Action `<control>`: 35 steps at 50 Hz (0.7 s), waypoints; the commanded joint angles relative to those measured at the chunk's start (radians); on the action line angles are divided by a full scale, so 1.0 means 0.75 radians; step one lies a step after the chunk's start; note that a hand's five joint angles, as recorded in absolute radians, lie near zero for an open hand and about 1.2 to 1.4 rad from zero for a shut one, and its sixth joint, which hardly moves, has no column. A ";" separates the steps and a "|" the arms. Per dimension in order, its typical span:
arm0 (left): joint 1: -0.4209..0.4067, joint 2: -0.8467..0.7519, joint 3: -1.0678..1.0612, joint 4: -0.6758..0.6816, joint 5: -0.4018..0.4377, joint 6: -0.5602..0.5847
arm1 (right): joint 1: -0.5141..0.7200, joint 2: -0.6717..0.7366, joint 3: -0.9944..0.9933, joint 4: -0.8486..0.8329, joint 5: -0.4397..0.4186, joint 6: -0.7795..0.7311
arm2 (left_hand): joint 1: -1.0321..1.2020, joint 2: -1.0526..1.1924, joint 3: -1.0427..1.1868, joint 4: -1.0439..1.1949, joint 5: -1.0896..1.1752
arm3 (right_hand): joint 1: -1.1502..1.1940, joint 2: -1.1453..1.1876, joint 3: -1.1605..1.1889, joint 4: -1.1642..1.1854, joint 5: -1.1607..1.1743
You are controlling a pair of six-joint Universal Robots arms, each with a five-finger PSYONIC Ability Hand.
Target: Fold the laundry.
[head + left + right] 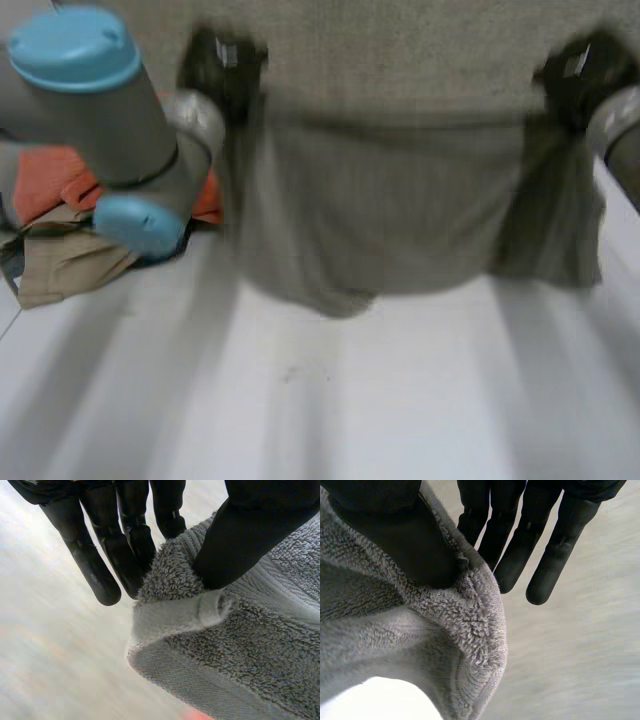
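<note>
A grey towel [385, 215] hangs stretched between my two hands above the white table, its lower edge sagging down to the tabletop. My left hand [222, 62] holds its upper left corner. In the left wrist view the thumb [240, 540] presses the grey terry cloth [235, 645] against the straight fingers [125, 550]. My right hand [580, 75] holds the upper right corner. In the right wrist view the thumb [405, 540] pinches the towel's hemmed edge [470, 630] against the fingers [520, 545].
Behind my left arm [110, 110], at the table's left side, lies a pile of laundry: an orange cloth [50, 180] and a tan cloth [65, 265]. The white table [400, 400] stretches bare in front of the towel.
</note>
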 commanded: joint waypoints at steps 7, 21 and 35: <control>0.005 0.020 -0.006 0.390 -0.013 0.027 | -0.004 -0.099 0.124 -0.588 -0.015 0.112 | 0.365 0.266 0.273 0.260 0.313 | 0.398 0.291 0.268 0.268 0.311; 0.013 0.065 -0.607 0.357 0.003 -0.046 | -0.050 0.083 0.429 -0.293 -0.148 0.382 | 0.365 0.266 0.273 0.260 0.313 | 0.398 0.291 0.268 0.268 0.311; 0.025 0.065 -0.836 0.359 0.005 -0.052 | -0.265 0.317 0.394 -0.074 -0.238 0.667 | 0.365 0.266 0.273 0.260 0.313 | -0.493 -0.600 -0.623 -0.623 -0.580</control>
